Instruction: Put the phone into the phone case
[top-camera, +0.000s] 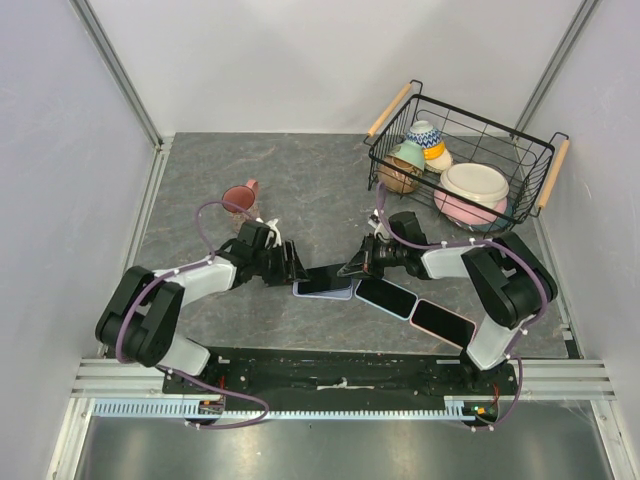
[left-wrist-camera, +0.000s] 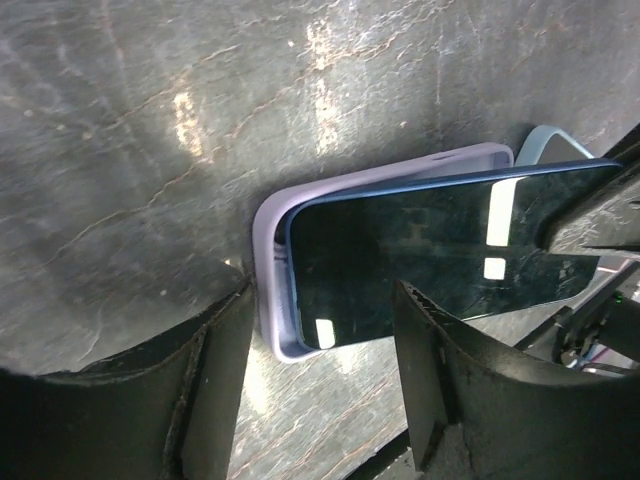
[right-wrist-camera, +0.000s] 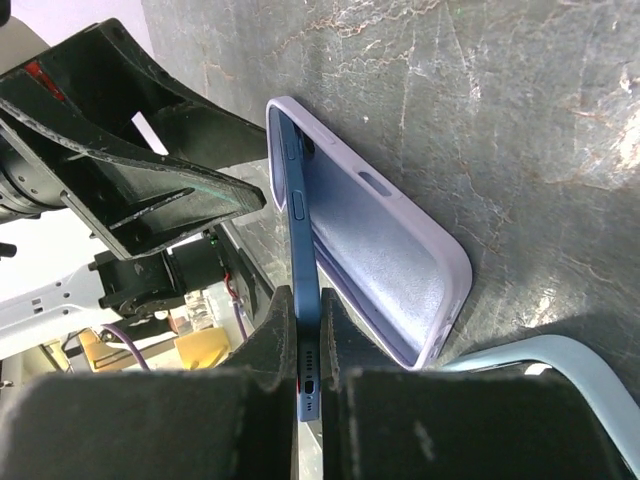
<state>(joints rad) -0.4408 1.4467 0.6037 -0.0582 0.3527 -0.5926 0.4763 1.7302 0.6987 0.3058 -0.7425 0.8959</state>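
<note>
My right claw (right-wrist-camera: 308, 312) is pressed together on the bottom end of the slim dark blue phone (right-wrist-camera: 299, 215) with its glossy black screen, pinching both faces beside the speaker holes. The phone's long axis runs from this claw leftward to my left claw (left-wrist-camera: 322, 322). Its far end sits in the corner of the soft, round-cornered lilac phone case (right-wrist-camera: 385, 245), and my end is lifted, so it slopes. The case lies flat, hollow side up, on the grey veined table (top-camera: 300, 170). My left claw is spread, a finger on each side of the case's left end; I cannot tell if it touches. A pale blue case (right-wrist-camera: 545, 352) lies just beside on the right. A pink cup (top-camera: 238, 197) and a black wire basket (top-camera: 390, 110) of bowls stand well apart.
</note>
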